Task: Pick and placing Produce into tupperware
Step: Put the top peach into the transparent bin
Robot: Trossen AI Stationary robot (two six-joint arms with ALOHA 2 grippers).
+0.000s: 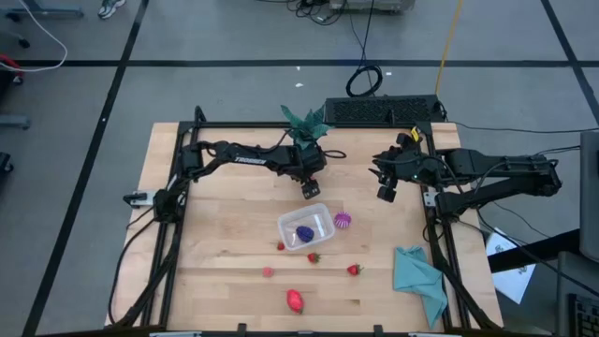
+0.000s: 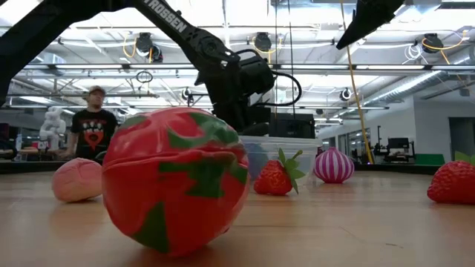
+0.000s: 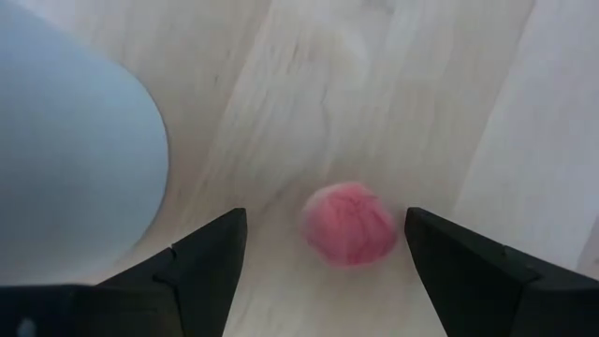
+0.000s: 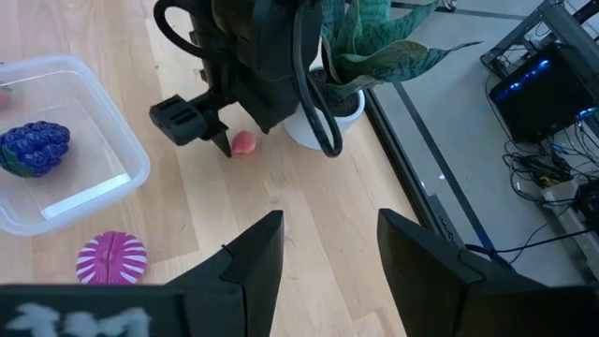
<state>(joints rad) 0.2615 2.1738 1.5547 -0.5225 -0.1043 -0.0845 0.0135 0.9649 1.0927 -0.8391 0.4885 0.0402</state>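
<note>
A wooden table (image 1: 225, 281) seen from above, with two dark robot arms reaching in from the left and right sides.

The left gripper (image 1: 310, 187) is low over the table, just beyond the far edge of the tupperware (image 1: 305, 227), at about twelve o'clock from it. Its jaws are spread wide, and the left wrist view shows a small pink toy fruit (image 3: 349, 223) lying on the wood between the two fingers (image 3: 201, 257), touching neither. The right wrist view shows the same pink piece (image 4: 243, 142) beside the gripper tip, near the white pot of a green potted plant (image 4: 365, 47) standing at the table's far edge.

The tupperware, a clear rounded rectangular container, sits near the middle of the table. Inside it lies a dark purple-blue toy berry (image 1: 305, 233). A pink-and-purple striped round piece (image 1: 343, 221) rests on the table just beside the container, at about three o'clock from it.

More produce lies nearer the front edge: a small red piece (image 1: 280, 245) at eight o'clock from the container, a toy strawberry (image 1: 314, 257) at six o'clock, another strawberry (image 1: 354, 270) at five o'clock, a pink piece (image 1: 268, 271) and a large red tomato-like fruit (image 1: 295, 300) closest to the front.

The right gripper (image 1: 385, 186) waits above the table well to the right of the container, at about two o'clock, its jaws parted and holding nothing. A teal cloth (image 1: 418, 277) lies crumpled at the front right.

A person in a dark shirt (image 2: 93, 127) stands in the room behind.
</note>
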